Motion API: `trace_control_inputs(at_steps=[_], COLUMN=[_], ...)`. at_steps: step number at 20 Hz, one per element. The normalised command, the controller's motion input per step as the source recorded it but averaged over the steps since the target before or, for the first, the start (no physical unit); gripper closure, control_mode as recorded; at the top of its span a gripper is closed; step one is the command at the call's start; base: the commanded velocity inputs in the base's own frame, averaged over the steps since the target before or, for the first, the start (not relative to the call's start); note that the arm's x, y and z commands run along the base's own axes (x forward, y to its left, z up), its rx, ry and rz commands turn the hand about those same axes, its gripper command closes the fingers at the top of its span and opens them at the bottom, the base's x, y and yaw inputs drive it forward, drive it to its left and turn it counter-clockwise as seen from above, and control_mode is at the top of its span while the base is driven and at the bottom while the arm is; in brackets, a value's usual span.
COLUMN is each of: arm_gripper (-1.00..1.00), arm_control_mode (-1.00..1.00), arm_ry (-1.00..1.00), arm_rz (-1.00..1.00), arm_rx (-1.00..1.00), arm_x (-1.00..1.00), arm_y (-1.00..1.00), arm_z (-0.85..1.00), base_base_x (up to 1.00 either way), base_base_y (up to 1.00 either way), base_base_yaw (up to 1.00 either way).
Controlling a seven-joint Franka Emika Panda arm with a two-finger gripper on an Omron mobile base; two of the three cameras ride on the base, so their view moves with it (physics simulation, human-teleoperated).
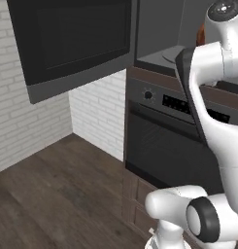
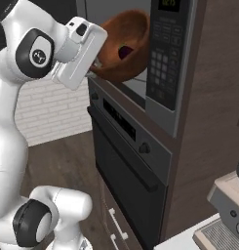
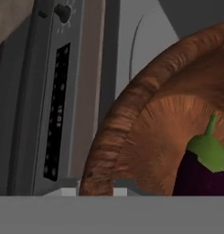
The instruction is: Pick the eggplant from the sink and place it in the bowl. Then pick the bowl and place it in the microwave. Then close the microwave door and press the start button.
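Observation:
The reddish-brown wooden bowl hangs tilted in the mouth of the microwave, its opening turned toward the camera. My gripper is shut on the bowl's near rim. Inside the bowl lies the dark purple eggplant, also seen as a dark spot; its stem cap looks green in the hand view. The microwave door stands swung wide open to the left. The grey interior with the round turntable shows behind the bowl. The keypad is right of the opening. The sink is out of view.
A black oven with a knob and display strip sits directly under the microwave. White brick wall and wood floor lie to the left. A coffee machine stands at the lower right.

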Motion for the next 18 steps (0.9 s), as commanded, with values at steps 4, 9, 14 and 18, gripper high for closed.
trace_control_inputs(at_steps=[4,9,14,18], arm_gripper=[1.00,1.00,1.00,1.00], arm_control_mode=[-1.00,-1.00,-1.00,-1.00], arm_ry=[0.00,0.00,0.00,0.00], arm_rz=[0.00,0.00,0.00,0.00], arm_rx=[0.03,0.07,0.07,0.05], arm_x=[0.51,0.49,0.36,0.56], arm_y=[-0.26,-0.25,-0.05,-0.06], arm_z=[0.00,0.00,0.00,0.00], base_base_x=[0.00,0.00,0.00,0.00], base_base_y=[0.00,0.00,0.00,0.00], base_base_yaw=[0.00,0.00,0.00,0.00])
